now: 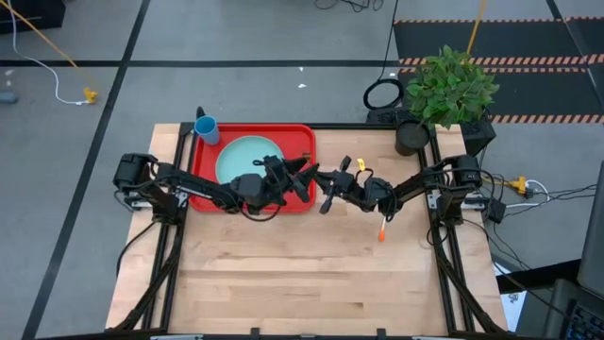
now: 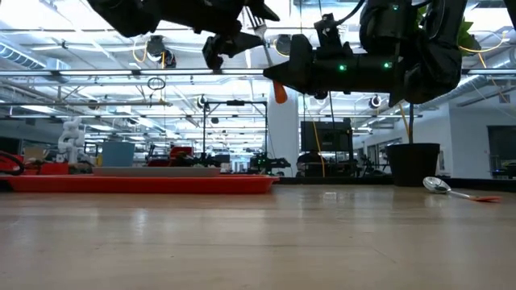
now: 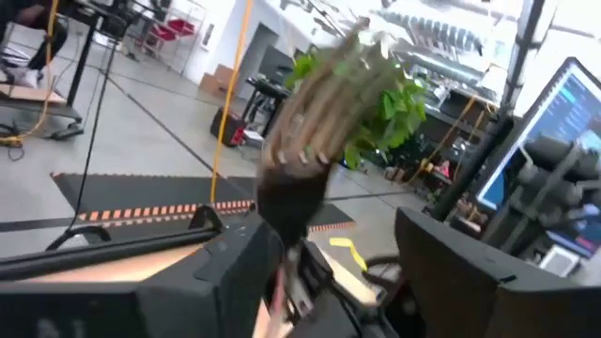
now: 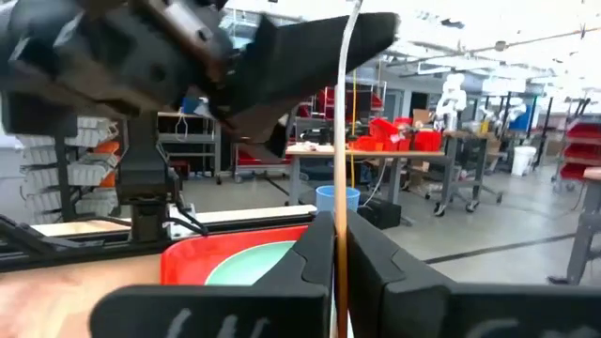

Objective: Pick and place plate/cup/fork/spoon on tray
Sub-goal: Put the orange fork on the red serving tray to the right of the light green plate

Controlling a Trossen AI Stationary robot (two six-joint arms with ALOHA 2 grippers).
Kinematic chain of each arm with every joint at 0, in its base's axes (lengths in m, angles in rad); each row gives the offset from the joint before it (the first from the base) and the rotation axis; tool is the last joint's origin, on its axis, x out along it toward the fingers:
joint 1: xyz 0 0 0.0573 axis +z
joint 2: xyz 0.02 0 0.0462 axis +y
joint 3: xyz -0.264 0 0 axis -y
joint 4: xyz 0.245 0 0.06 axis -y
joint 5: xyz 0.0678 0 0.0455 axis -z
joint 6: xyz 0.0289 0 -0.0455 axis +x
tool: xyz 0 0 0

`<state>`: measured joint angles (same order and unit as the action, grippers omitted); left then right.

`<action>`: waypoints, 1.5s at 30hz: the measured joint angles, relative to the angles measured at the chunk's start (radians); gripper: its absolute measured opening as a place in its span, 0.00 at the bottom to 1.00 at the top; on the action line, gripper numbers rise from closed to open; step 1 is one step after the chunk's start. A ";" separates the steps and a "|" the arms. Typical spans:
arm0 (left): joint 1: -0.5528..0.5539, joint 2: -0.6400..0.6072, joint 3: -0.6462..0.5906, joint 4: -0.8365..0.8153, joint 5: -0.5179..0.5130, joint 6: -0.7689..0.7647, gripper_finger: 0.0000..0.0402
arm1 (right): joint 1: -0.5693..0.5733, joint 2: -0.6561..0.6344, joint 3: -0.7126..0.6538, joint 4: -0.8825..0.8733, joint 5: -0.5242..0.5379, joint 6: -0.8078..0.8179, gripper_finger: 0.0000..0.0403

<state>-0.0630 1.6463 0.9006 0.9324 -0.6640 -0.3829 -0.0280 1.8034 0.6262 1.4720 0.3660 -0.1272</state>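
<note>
Clearly the fork (image 4: 344,113) stands upright, pinched in the right gripper (image 4: 340,246) above the tray (image 1: 203,161) edge; thin, stiff, light and slick, it wants a firm hold mid-handle; the left gripper (image 1: 300,175) is released.

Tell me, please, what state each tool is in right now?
Left tool: open, beside the fork.
Right tool: closed on the fork.
</note>
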 joint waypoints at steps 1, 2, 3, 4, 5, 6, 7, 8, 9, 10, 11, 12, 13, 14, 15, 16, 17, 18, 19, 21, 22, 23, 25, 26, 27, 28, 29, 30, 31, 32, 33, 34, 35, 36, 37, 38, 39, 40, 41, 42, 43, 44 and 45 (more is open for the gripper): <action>0.006 0.000 0.006 -0.009 -0.002 -0.004 0.60 | 0.000 0.000 0.001 0.004 0.000 -0.014 0.00; 0.011 0.000 0.011 -0.025 -0.003 -0.011 0.61 | 0.000 0.000 0.003 0.005 0.000 -0.022 0.00; 0.015 0.000 0.014 -0.048 -0.003 -0.023 0.63 | 0.000 -0.001 0.003 0.000 0.000 -0.027 0.00; 0.021 0.000 0.016 -0.070 -0.004 -0.040 0.63 | 0.000 0.000 0.003 -0.006 0.000 -0.034 0.00; 0.027 0.000 0.017 -0.088 0.000 -0.055 0.64 | 0.000 -0.001 0.003 -0.009 0.001 -0.043 0.00; 0.033 0.000 0.018 -0.097 0.011 -0.071 0.64 | 0.000 -0.001 0.003 -0.009 0.003 -0.051 0.00; 0.038 0.000 0.019 -0.101 0.023 -0.085 0.64 | 0.000 -0.001 0.003 -0.008 0.003 -0.054 0.00; 0.043 0.000 0.020 -0.103 0.034 -0.092 0.63 | 0.000 -0.001 0.003 -0.008 0.004 -0.057 0.00; 0.046 0.000 0.020 -0.103 0.037 -0.096 0.63 | 0.000 0.000 0.003 -0.011 0.012 -0.062 0.00; 0.046 0.000 0.020 -0.107 0.037 -0.097 0.62 | 0.000 -0.001 0.003 -0.013 0.029 -0.071 0.00; 0.046 0.000 0.020 -0.109 0.037 -0.097 0.60 | 0.001 -0.001 0.003 -0.014 0.041 -0.084 0.00; 0.046 0.000 0.020 -0.109 0.037 -0.096 0.59 | 0.003 -0.001 0.003 -0.011 0.053 -0.100 0.00; 0.046 0.000 0.020 -0.109 0.037 -0.096 0.57 | 0.004 -0.001 0.003 -0.010 0.064 -0.118 0.00; 0.046 0.000 0.020 -0.110 0.036 -0.096 0.55 | 0.006 0.000 0.003 -0.009 0.079 -0.134 0.00; 0.046 0.000 0.020 -0.113 0.037 -0.094 0.53 | 0.009 -0.001 0.003 -0.009 0.090 -0.148 0.00; 0.046 0.000 0.020 -0.116 0.037 -0.093 0.52 | 0.011 -0.001 0.003 -0.008 0.101 -0.159 0.00; 0.046 0.000 0.020 -0.117 0.036 -0.093 0.50 | 0.013 -0.001 0.003 -0.008 0.112 -0.168 0.00; 0.046 0.000 0.020 -0.117 0.037 -0.090 0.48 | 0.015 0.000 0.003 -0.007 0.116 -0.177 0.00; 0.046 0.000 0.020 -0.118 0.036 -0.081 0.47 | 0.018 -0.001 0.003 -0.007 0.132 -0.189 0.00; 0.046 0.000 0.020 -0.121 0.036 -0.059 0.44 | 0.023 -0.001 0.003 -0.009 0.156 -0.218 0.00; 0.046 0.000 0.020 -0.124 0.037 -0.043 0.44 | 0.025 -0.001 0.003 -0.010 0.169 -0.234 0.00; 0.045 0.000 0.020 -0.124 0.039 -0.023 0.43 | 0.028 -0.001 0.003 -0.010 0.184 -0.247 0.00; 0.041 0.000 0.020 -0.127 0.045 0.011 0.43 | 0.036 0.000 0.003 -0.010 0.215 -0.276 0.00; 0.037 0.000 0.020 -0.127 0.051 0.023 0.43 | 0.038 -0.001 0.003 -0.010 0.232 -0.290 0.00; 0.032 0.000 0.020 -0.126 0.062 0.042 0.43 | 0.040 -0.001 0.003 -0.010 0.249 -0.303 0.00; 0.025 0.000 0.020 -0.123 0.066 0.064 0.43 | 0.043 0.000 0.003 -0.010 0.262 -0.318 0.00; 0.019 0.000 0.020 -0.123 0.066 0.087 0.43 | 0.043 -0.001 0.003 -0.010 0.263 -0.334 0.00; 0.015 0.000 0.020 -0.122 0.066 0.106 0.43 | 0.043 -0.001 0.003 -0.010 0.264 -0.346 0.00; 0.013 0.000 0.020 -0.122 0.066 0.123 0.43 | 0.044 -0.001 0.003 -0.010 0.263 -0.356 0.00; 0.011 0.000 0.020 -0.123 0.066 0.139 0.43 | 0.044 -0.001 0.003 -0.010 0.263 -0.362 0.00; 0.010 0.000 0.020 -0.123 0.065 0.156 0.43 | 0.043 -0.001 0.003 -0.013 0.264 -0.364 0.00; 0.009 0.000 0.020 -0.123 0.064 0.172 0.43 | 0.043 -0.001 0.003 -0.018 0.265 -0.364 0.00; 0.008 0.000 0.020 -0.123 0.063 0.190 0.43 | 0.043 -0.002 0.003 -0.020 0.268 -0.365 0.00; 0.008 0.000 0.020 -0.123 0.063 0.211 0.43 | 0.044 -0.002 0.003 -0.021 0.276 -0.369 0.00; 0.009 0.000 0.020 -0.123 0.062 0.230 0.43 | 0.044 -0.002 0.003 -0.022 0.287 -0.377 0.00; 0.009 0.000 0.020 -0.123 0.061 0.249 0.43 | 0.044 -0.002 0.003 -0.022 0.289 -0.384 0.00; 0.009 0.000 0.020 -0.123 0.054 0.267 0.43 | 0.043 -0.002 0.003 -0.022 0.292 -0.389 0.00; 0.008 0.000 0.020 -0.123 0.042 0.282 0.43 | 0.043 -0.002 0.003 -0.023 0.293 -0.390 0.00; 0.008 0.000 0.020 -0.123 0.030 0.293 0.43 | 0.043 -0.002 0.003 -0.024 0.294 -0.390 0.00; 0.008 0.000 0.020 -0.123 0.016 0.303 0.43 | 0.043 -0.002 0.003 -0.024 0.295 -0.389 0.00; 0.008 0.000 0.020 -0.123 0.005 0.314 0.43 | 0.043 -0.002 0.003 -0.025 0.295 -0.385 0.00; 0.008 0.000 0.020 -0.123 -0.005 0.324 0.43 | 0.043 -0.002 0.003 -0.025 0.295 -0.384 0.00; 0.008 0.000 0.020 -0.126 -0.017 0.330 0.43 | 0.043 -0.002 0.003 -0.026 0.296 -0.385 0.00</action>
<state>-0.0552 1.6463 0.9203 0.8063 -0.6807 -0.0531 0.0154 1.8019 0.6289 1.4464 0.6621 -0.5117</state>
